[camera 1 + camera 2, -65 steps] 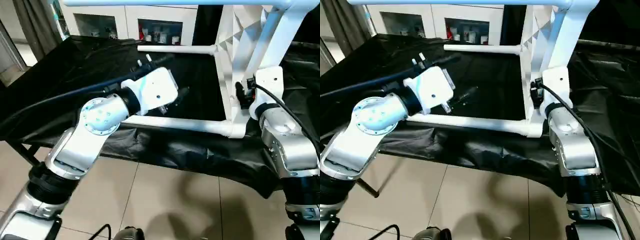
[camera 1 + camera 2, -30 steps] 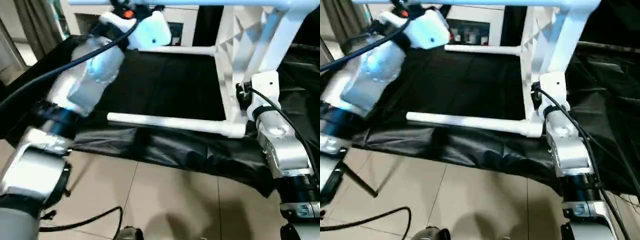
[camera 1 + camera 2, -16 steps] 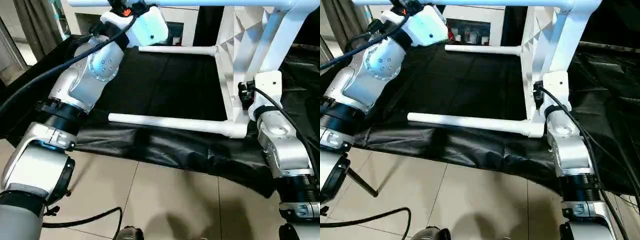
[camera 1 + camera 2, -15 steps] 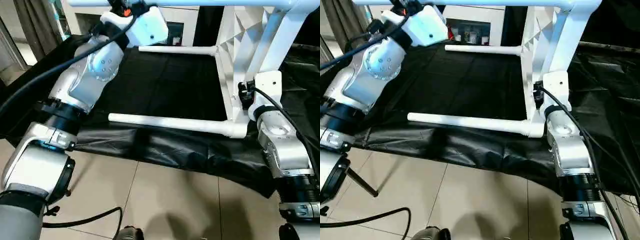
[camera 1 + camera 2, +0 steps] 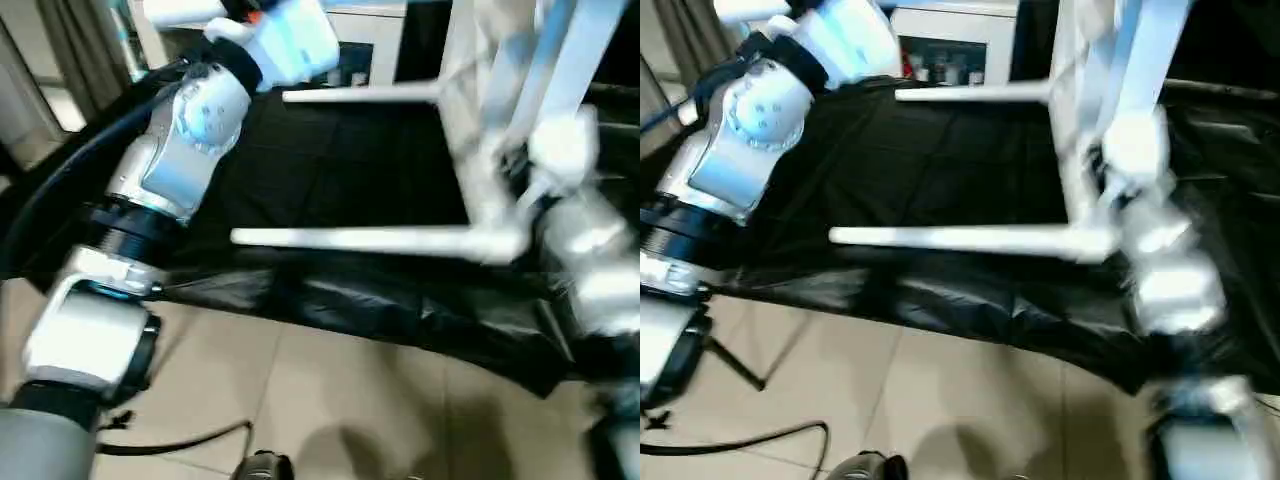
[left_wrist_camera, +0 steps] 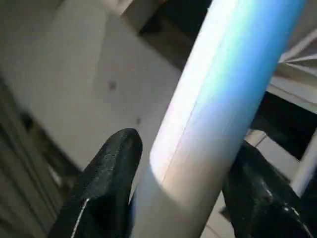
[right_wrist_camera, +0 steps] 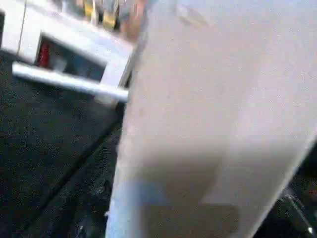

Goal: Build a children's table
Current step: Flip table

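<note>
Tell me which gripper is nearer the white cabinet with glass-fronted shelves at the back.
Left. The left gripper is raised at the far side, its fingers around a white tubular leg just in front of the cabinet. The right gripper sits nearer the robot, at the upended table top.

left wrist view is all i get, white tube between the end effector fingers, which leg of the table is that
Observer: An upper leg, high above the black cloth. The children's table lies on its side.
Operator: where are the other legs
Observer: Two lower ones point toward the robot's left: the near leg runs along the cloth's front edge, and the far leg is behind it.
Operator: and the right arm
Observer: The right end effector is close against the tabletop's edge, just above the near leg's socket.
</note>
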Motion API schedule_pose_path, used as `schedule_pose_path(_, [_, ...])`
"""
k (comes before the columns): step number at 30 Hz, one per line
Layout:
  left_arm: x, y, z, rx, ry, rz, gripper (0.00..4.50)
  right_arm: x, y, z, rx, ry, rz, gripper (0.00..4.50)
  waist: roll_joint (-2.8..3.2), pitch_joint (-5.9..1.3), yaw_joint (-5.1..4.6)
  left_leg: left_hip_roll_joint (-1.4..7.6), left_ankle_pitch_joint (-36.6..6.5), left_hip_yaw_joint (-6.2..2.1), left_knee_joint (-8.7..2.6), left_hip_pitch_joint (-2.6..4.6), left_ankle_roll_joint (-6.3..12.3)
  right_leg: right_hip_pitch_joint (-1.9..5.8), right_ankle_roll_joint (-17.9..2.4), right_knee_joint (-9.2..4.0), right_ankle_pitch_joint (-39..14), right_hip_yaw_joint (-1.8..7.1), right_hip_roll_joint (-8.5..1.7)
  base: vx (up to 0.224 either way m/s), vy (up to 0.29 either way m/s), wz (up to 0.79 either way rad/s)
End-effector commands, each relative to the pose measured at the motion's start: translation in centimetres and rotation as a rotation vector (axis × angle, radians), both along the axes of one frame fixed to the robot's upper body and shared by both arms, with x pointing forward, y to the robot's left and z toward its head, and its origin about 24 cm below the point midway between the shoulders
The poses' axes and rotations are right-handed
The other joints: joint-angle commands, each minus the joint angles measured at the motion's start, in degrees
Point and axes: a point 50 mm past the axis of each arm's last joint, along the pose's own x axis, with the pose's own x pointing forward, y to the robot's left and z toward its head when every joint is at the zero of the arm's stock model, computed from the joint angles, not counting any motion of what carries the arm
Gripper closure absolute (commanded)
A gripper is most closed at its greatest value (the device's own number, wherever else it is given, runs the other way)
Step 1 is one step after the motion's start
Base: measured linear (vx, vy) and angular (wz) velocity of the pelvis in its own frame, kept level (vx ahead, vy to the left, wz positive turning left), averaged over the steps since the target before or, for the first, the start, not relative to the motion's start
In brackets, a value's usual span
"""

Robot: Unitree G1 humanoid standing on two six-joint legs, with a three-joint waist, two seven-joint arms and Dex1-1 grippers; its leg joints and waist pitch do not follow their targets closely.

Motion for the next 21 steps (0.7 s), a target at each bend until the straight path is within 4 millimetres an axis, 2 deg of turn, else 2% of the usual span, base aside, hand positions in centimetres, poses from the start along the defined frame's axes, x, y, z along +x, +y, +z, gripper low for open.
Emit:
schedule_pose_path(1, [-0.6, 1.1, 1.2, -0.408, 0.009, -0.113, 2.21, 0.1, 0.5, 2.4, -0.119, -0.058, 0.042, 2.41, -2.72, -5.28, -0.03, 3.92, -8.9, -2.01, -2.52, 2.79, 3.78, 2.03, -16.5, -3.54, -4.4, 0.79, -3.17, 0.0, 0.0, 0.0])
schedule_pose_path(2, [-0.5, 1.3, 1.1, -0.452, 0.023, -0.116, 2.21, 0.1, 0.3, 3.3, -0.146, -0.072, 0.045, 2.41, -2.61, -5.31, 0.27, 3.98, -9.3, -1.95, -2.43, 3.01, 3.88, 1.9, -16.4, -3.67, -5.4, 0.79, -3.07, 0.0, 0.0, 0.0])
schedule_pose_path(3, [-0.5, 1.5, 1.0, -0.504, 0.042, -0.124, 2.21, 0.2, 0.3, 4.6, -0.191, -0.092, 0.05, 2.41, -2.48, -5.23, 0.12, 4.02, -9.4, -2.02, -2.45, 2.94, 3.95, 1.82, -16.4, -3.71, -5.7, 0.81, -3.04, 0.0, 0.0, 0.0])
schedule_pose_path(4, [-0.5, 1.5, 1.0, -0.504, 0.042, -0.124, 2.21, 0.2, 0.3, 4.6, -0.191, -0.092, 0.05, 2.41, -2.48, -5.11, 0.07, 4.07, -10.2, -2.11, -2.56, 2.93, 4.01, 1.81, -16.3, -3.84, -6.7, 0.71, -2.79, 0.0, 0.0, 0.0])
schedule_pose_path(5, [-0.5, 2.0, 0.8, -0.604, 0.079, -0.138, 2.21, 0.3, 0.3, 7.0, -0.277, -0.119, 0.068, 2.41, -2.4, -5.14, -0.07, 4.2, -11.2, -2.27, -2.6, 3.0, 3.58, 1.72, -16.3, -3.77, -7.3, 0.64, -2.74, 0.0, 0.0, 0.0])
schedule_pose_path(6, [-0.5, 2.1, 0.7, -0.624, 0.09, -0.141, 2.21, 0.3, 0.4, 7.8, -0.303, -0.122, 0.076, 2.41, -2.41, -5.11, -0.27, 4.23, -11.8, -2.44, -2.69, 2.86, 3.25, 1.81, -16.4, -3.68, -7.8, 0.52, -2.73, 0.0, 0.0, 0.0])
schedule_pose_path(7, [-0.5, 2.2, 0.5, -0.661, 0.113, -0.146, 2.21, 0.4, 0.5, 9.2, -0.352, -0.127, 0.092, 2.41, -2.19, -5.09, -0.41, 4.37, -13.8, -2.5, -2.68, 3.19, 2.57, 1.52, -16.0, -3.87, -8.8, 0.58, -2.63, 0.0, 0.0, 0.0])
schedule_pose_path(8, [-0.5, 2.2, 0.5, -0.661, 0.113, -0.146, 2.21, 0.4, 0.5, 9.2, -0.352, -0.127, 0.092, 2.41, -2.27, -4.76, -0.74, 4.31, -16.1, -2.59, -2.91, 3.08, 1.91, 1.39, -15.8, -4.17, -10.7, 0.51, -2.54, 0.0, 0.0, 0.0])
schedule_pose_path(9, [-0.5, 2.3, 0.3, -0.687, 0.13, -0.148, 2.21, 0.4, 0.7, 10.2, -0.393, -0.128, 0.107, 2.41, -2.08, -4.72, -0.64, 4.39, -17.7, -2.61, -2.94, 3.36, 1.39, 1.14, -15.3, -4.3, -12.0, 0.61, -2.59, 0.0, 0.0, 0.0])
schedule_pose_path(10, [-0.5, 2.4, 0.2, -0.701, 0.138, -0.15, 2.21, 0.5, 0.9, 10.7, -0.409, -0.129, 0.116, 2.41, -2.15, -4.66, -1.01, 4.44, -19.5, -2.88, -3.19, 3.26, 0.36, 1.23, -14.9, -4.3, -12.8, 0.58, -2.65, 0.0, 0.0, 0.0])
schedule_pose_path(11, [-0.6, 2.6, -0.6, -0.779, 0.185, -0.158, 2.21, 0.7, 1.8, 13.3, -0.509, -0.132, 0.158, 2.41, -1.87, -4.73, -1.33, 4.49, -21.0, -3.04, -3.27, 3.35, -0.66, 1.08, -14.7, -4.16, -12.4, 0.53, -2.52, 0.0, 0.0, 0.0])
schedule_pose_path(12, [-0.6, 2.7, -0.9, -0.801, 0.202, -0.155, 2.21, 0.8, 2.2, 14.3, -0.546, -0.135, 0.168, 2.41, -2.43, -4.83, -2.02, 4.26, -22.7, -3.05, -2.97, 3.09, -1.15, 1.06, -15.6, -3.86, -12.1, 0.26, -2.39, 0.0, 0.0, 0.0])
schedule_pose_path(13, [-0.6, 2.7, -1.1, -0.806, 0.206, -0.153, 2.21, 0.8, 2.3, 14.6, -0.557, -0.136, 0.171, 2.41, -2.35, -4.99, -1.63, 4.4, -22.3, -2.87, -2.76, 3.32, -0.93, 0.84, -15.6, -3.87, -11.5, 0.38, -2.6, 0.0, 0.0, 0.0])
schedule_pose_path(14, [-0.6, 2.8, -1.2, -0.811, 0.213, -0.148, 2.21, 0.9, 2.5, 15.1, -0.572, -0.137, 0.173, 2.41, -2.12, -4.9, -1.5, 4.33, -19.9, -2.58, -2.58, 3.0, 0.69, 0.59, -15.9, -3.97, -8.8, 0.72, -2.72, 0.0, 0.0, 0.0])
schedule_pose_path(15, [-0.6, 2.8, -1.2, -0.811, 0.213, -0.148, 2.21, 0.9, 2.5, 15.1, -0.572, -0.137, 0.173, 2.41, -2.04, -4.89, -1.54, 4.33, -18.5, -2.64, -2.59, 2.61, 1.37, 0.79, -16.0, -3.79, -7.5, 0.71, -2.74, 0.0, 0.0, 0.0])
schedule_pose_path(16, [-0.6, 2.9, -1.6, -0.831, 0.226, -0.138, 2.21, 0.9, 2.8, 15.6, -0.596, -0.14, 0.174, 2.41, -2.3, -5.02, -1.48, 4.42, -16.0, -2.65, -2.64, 2.24, 2.56, 1.13, -15.9, -3.52, -4.8, 0.6, -2.73, 0.0, 0.0, 0.0])
schedule_pose_path(17, [-0.6, 3.3, -2.1, -0.854, 0.242, -0.116, 2.21, 1.0, 3.3, 16.3, -0.62, -0.142, 0.185, 2.41, -2.2, -5.38, -1.64, 4.57, -13.5, -2.74, -2.36, 2.14, 3.18, 1.15, -16.6, -2.88, -1.7, 0.41, -2.7, 0.0, 0.0, 0.0])
schedule_pose_path(18, [-0.6, 3.3, -2.1, -0.854, 0.242, -0.116, 2.21, 1.0, 3.3, 16.3, -0.62, -0.142, 0.185, 2.41, -2.3, -5.51, -1.89, 4.49, -11.9, -2.79, -2.04, 1.83, 3.87, 1.24, -17.1, -2.56, 0.3, 0.33, -2.51, 0.0, 0.0, 0.0])
schedule_pose_path(19, [-0.7, 3.8, -2.8, -0.878, 0.26, -0.087, 2.21, 1.1, 3.9, 17.0, -0.647, -0.139, 0.201, 2.41, -2.48, -5.61, -1.74, 4.63, -10.1, -2.56, -1.7, 1.98, 4.99, 0.89, -17.8, -2.33, 2.6, 0.25, -2.41, 0.0, 0.0, 0.0])
schedule_pose_path(20, [-0.8, 4.2, -3.7, -0.882, 0.277, -0.06, 2.21, 1.3, 4.5, 17.6, -0.678, -0.139, 0.212, 2.41, -3.02, -5.34, -1.9, 4.36, -9.3, -2.35, -1.52, 1.46, 6.45, 1.12, -18.1, -2.42, 3.2, 0.31, -2.4, 0.0, 0.0, 0.0])
schedule_pose_path(21, [-0.9, 4.5, -4.3, -0.876, 0.287, -0.037, 2.21, 1.4, 4.9, 17.9, -0.696, -0.136, 0.224, 2.13, -3.17, -5.49, -2.03, 4.52, -9.6, -2.31, -1.25, 1.51, 7.13, 0.87, -18.5, -2.41, 2.4, 0.33, -2.62, 0.0, 0.0, 0.0])
